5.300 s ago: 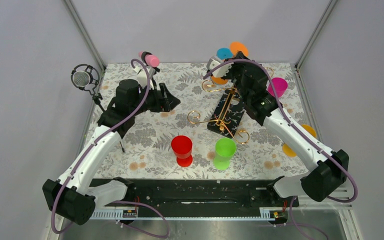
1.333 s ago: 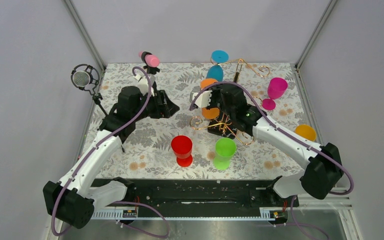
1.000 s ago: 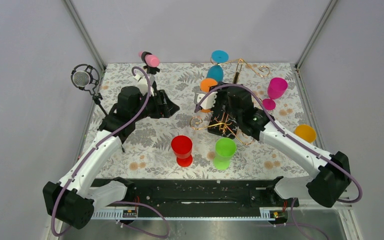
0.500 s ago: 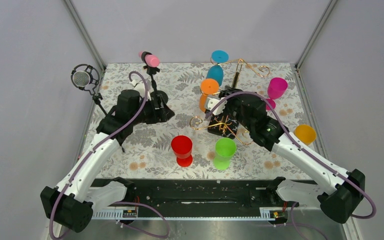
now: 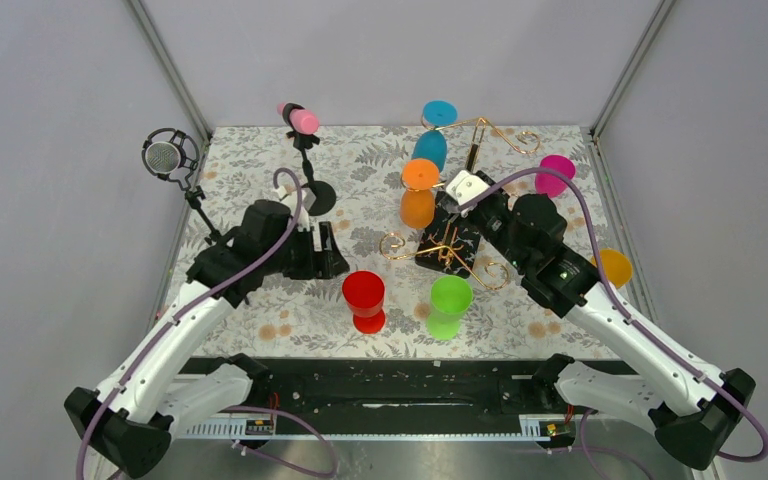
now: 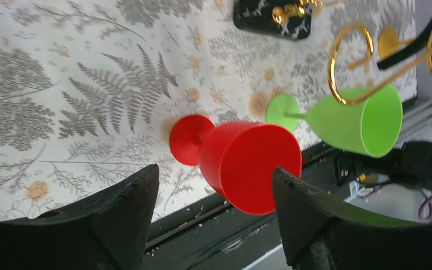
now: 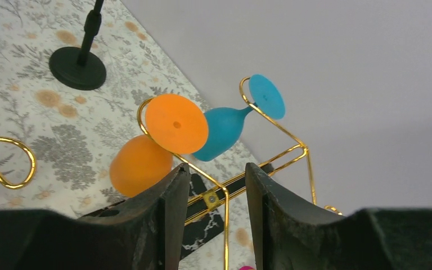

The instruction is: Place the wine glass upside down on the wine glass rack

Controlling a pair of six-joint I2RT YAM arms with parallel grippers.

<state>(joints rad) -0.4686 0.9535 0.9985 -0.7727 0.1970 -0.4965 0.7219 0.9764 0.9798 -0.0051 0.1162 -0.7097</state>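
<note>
Right fingers [image 7: 169,225] apart, near orange glass [image 7: 166,138]

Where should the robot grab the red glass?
Probably the red glass by its wide bowl, from the left, where the open left pincer faces it. It stands upright with a short stem, and its foot must stay free to hook onto the wine glass rack.
</note>
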